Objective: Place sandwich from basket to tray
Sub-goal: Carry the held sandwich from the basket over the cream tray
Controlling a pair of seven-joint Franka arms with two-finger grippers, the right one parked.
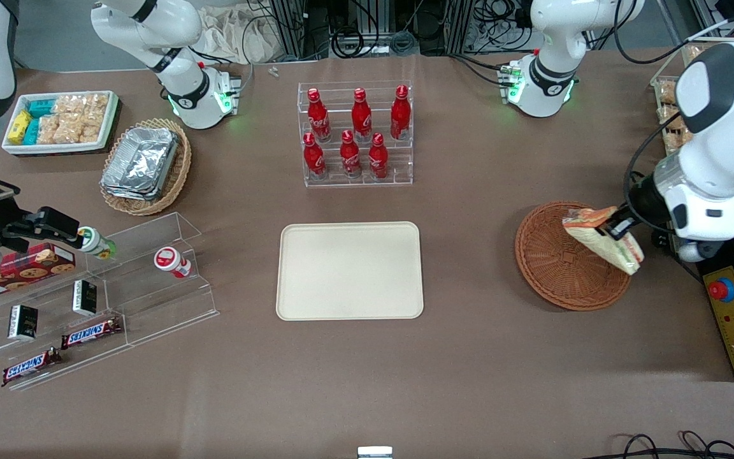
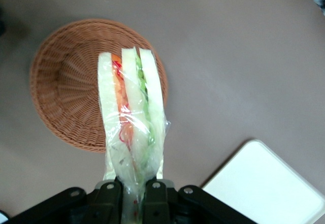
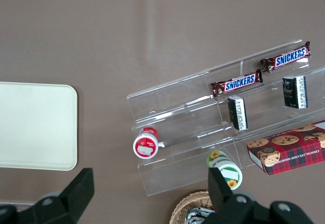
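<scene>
The gripper (image 2: 135, 196) is cut off by the wrist view's edge, its fingers (image 2: 155, 198) only partly seen. The sandwich (image 1: 604, 240) hides part of the basket (image 1: 555, 264) rim. At upper right in the front view, a shelf (image 1: 666, 95) is hidden by the arm.

The tray (image 3: 35, 125) lies beside a clear stepped shelf (image 3: 203, 117) holding Snickers bars (image 3: 236, 83) and a cookie box (image 3: 289, 153)

Left arm (image 1: 717, 127) is showing glossy white rounded shells, a dark grey oval cap, black joint bands. Black cables are looping off its wrist. Gripper (image 1: 618, 228) is showing black fingers (image 2: 109, 201) with small silver screws; its base is glowing green.
</scene>
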